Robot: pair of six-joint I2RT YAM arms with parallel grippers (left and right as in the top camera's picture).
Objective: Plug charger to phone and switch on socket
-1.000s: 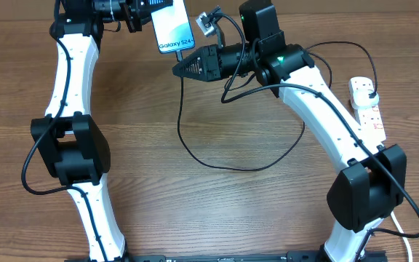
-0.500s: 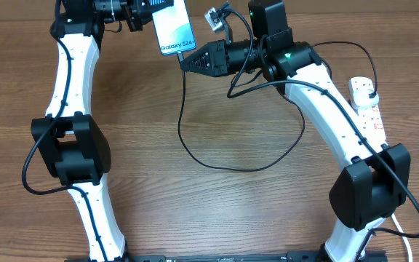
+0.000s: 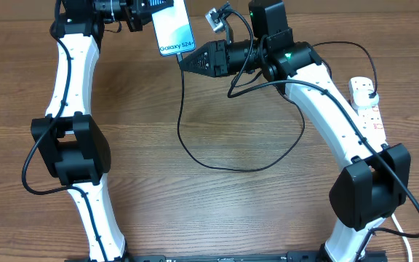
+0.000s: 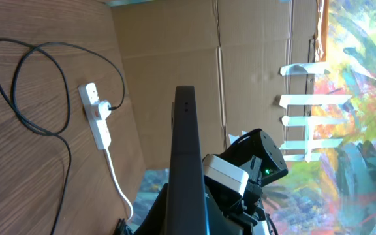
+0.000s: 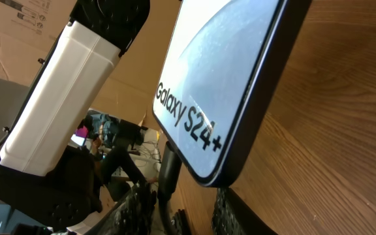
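1. At the 12 o'clock edge of the table [image 3: 217, 211], the phone [image 3: 174, 28] faces screen up, with its lettered end pointing toward 6 o'clock.
2. The left gripper [image 3: 145, 14] is on the phone's 9 o'clock side and is clamped on it.
3. The right gripper [image 3: 183, 64] is at the phone's 6 o'clock end, part open beside the charger [image 3: 231, 168] near its tip. I cannot tell whether the tip is seated.
4. The cable loops toward 6 o'clock over the table's middle, then climbs toward 3 o'clock.
5. The socket [image 3: 367, 109] lies at the 3 o'clock edge with the white plug in it. The switch position is too small to read.
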